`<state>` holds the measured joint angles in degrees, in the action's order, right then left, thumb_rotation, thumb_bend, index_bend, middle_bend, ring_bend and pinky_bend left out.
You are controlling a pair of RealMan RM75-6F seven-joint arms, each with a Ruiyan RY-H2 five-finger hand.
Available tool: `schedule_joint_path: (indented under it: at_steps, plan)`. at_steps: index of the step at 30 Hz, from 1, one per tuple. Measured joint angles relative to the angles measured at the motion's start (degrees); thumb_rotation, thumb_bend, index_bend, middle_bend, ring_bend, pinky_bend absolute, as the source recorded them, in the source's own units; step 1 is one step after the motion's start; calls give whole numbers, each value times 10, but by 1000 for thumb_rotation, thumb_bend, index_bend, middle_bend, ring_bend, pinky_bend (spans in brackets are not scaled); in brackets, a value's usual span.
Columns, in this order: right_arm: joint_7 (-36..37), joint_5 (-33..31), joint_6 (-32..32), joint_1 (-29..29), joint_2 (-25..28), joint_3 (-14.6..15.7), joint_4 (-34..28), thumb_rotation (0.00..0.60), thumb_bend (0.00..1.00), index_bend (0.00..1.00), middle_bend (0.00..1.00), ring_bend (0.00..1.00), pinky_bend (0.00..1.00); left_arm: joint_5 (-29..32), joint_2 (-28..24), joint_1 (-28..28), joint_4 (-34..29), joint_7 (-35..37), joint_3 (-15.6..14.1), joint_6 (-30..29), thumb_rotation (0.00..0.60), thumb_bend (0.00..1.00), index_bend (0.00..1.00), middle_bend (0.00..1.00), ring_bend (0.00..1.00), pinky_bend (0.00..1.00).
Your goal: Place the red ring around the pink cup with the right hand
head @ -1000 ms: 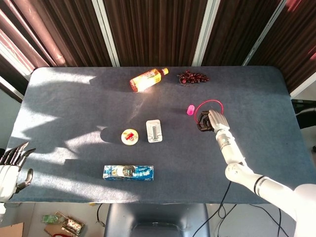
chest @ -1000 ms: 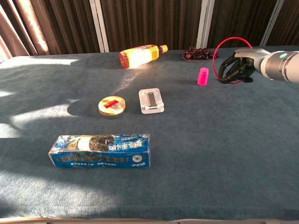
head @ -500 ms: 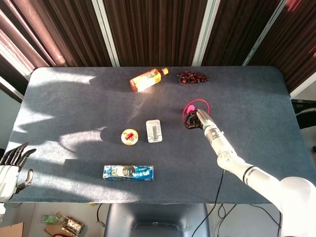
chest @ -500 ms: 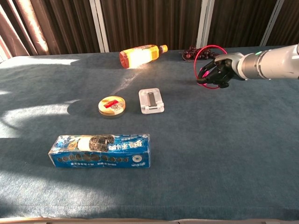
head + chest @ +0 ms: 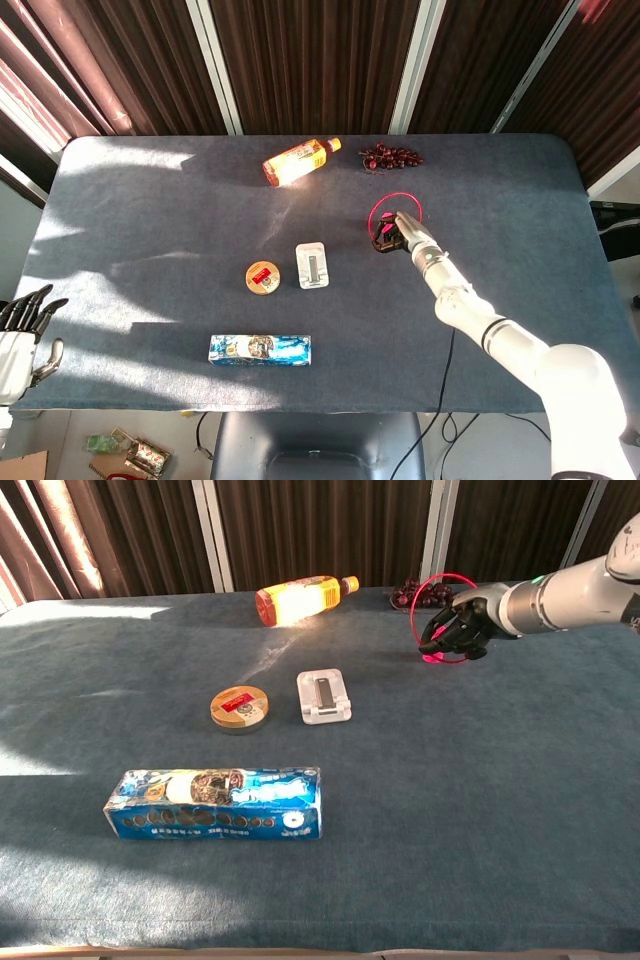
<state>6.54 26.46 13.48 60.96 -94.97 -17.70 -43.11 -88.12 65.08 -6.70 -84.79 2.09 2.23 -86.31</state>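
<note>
1. Nearest the robot, the left robot hand (image 5: pixel 20 340) sits off the near-left corner of the desk (image 5: pixel 480 810), fingers spread apart and holding nothing; only the head view shows it.
2. On the near-left part of the desk lies a blue cookie box (image 5: pixel 215 802), flat on its long side, parallel to the near edge.
3. Further in, a round tin (image 5: pixel 239 707) with a yellow-and-red lid rests flat; just to its right lies a clear plastic pack (image 5: pixel 324 696) holding a small grey item. The 2 are near each other but apart.
4. Right of centre, the right robot hand (image 5: pixel 458 630) reaches in from the right, its dark fingers (image 5: pixel 384 240) curled on the lower edge of the red ring (image 5: pixel 428 588).
5. The red ring is held tilted, its top arc raised above the desk surface and leaning toward the far edge. In the head view it reads as a loop (image 5: pixel 378 208) around the spot where the hand sits.
6. The pink cup (image 5: pixel 388 219) shows only as a pink patch inside the loop, against the fingers; whether the ring has settled around it I cannot tell.
7. At the far edge, an orange bottle (image 5: pixel 298 597) lies on its side, cap pointing right.
8. To the bottle's right, a bunch of dark grapes (image 5: pixel 391 156) lies near the far edge, just behind the ring in the chest view.
</note>
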Motion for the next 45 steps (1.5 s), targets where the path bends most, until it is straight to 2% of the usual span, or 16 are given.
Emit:
schedule_joint_path:
  at_steps: [10, 15, 22, 31, 38, 45]
  plan:
    - [17, -49, -74, 73, -7, 121, 80, 600, 561, 795, 945, 1000, 1000, 15, 7, -3, 0, -25, 5, 9, 600, 542, 197, 55, 85, 128]
    - [58, -56, -115, 101, -13, 155, 119, 600, 562, 807, 945, 1000, 1000, 27, 8, -4, -3, -34, 8, 19, 600, 539, 198, 55, 85, 128]
    - [113, -24, -171, 117, -9, 171, 134, 600, 562, 811, 945, 1000, 1000, 36, 7, -7, -8, -43, 9, 30, 600, 542, 198, 55, 85, 127]
    - [167, 46, -193, 124, -3, 183, 123, 600, 561, 807, 945, 1000, 1000, 32, 6, -6, -10, -42, 7, 28, 600, 542, 198, 55, 85, 127]
    - [196, 96, -204, 125, -9, 195, 125, 600, 554, 732, 945, 1000, 1000, 33, 6, -8, -10, -42, 6, 33, 600, 542, 198, 56, 84, 128]
    - [218, 136, -215, 124, 1, 188, 112, 600, 445, 610, 945, 1000, 1000, 28, 5, -9, -11, -42, 3, 35, 600, 542, 198, 55, 85, 127]
